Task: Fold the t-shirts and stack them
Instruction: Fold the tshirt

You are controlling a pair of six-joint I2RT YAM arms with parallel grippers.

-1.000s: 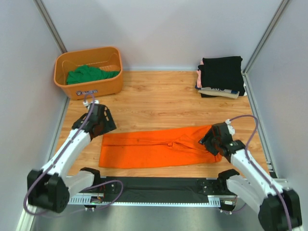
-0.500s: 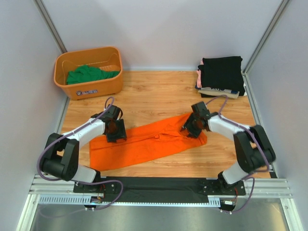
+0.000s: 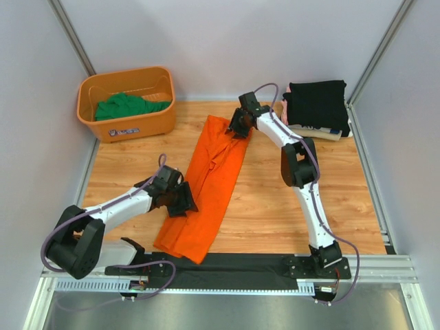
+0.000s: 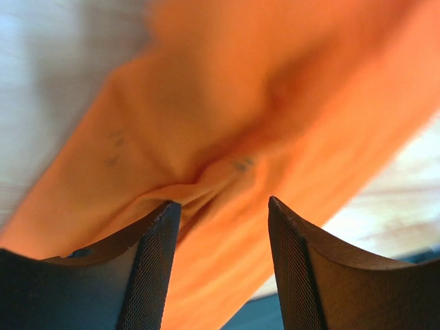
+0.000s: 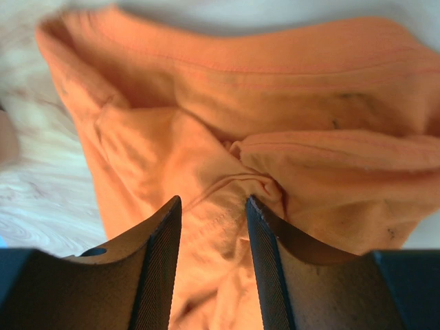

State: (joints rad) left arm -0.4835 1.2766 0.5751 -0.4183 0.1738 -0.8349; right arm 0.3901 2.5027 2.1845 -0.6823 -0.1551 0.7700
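The bright orange t-shirt (image 3: 210,179) lies as a long folded strip, slanting from the far middle of the table down to the near left. My left gripper (image 3: 184,203) is part open over its left edge near the lower half; in the left wrist view cloth (image 4: 227,103) bunches between the jaws (image 4: 221,206). My right gripper (image 3: 237,129) is part open, pressed on the far end, the hem (image 5: 240,103) gathered between the jaws (image 5: 213,203). A green t-shirt (image 3: 127,106) lies in the basket. A black t-shirt (image 3: 316,100) tops a folded stack with pale ones (image 3: 284,110) under it.
The orange plastic basket (image 3: 137,127) stands at the far left. The folded stack sits at the far right by the wall. A black mat (image 3: 227,265) runs along the near edge between the arm bases. Grey walls close in the left, right and back.
Both grippers have swung the orange t-shirt from lying across the table to lying lengthwise: the right gripper carried its end far back, the left gripper moved right and nearer.
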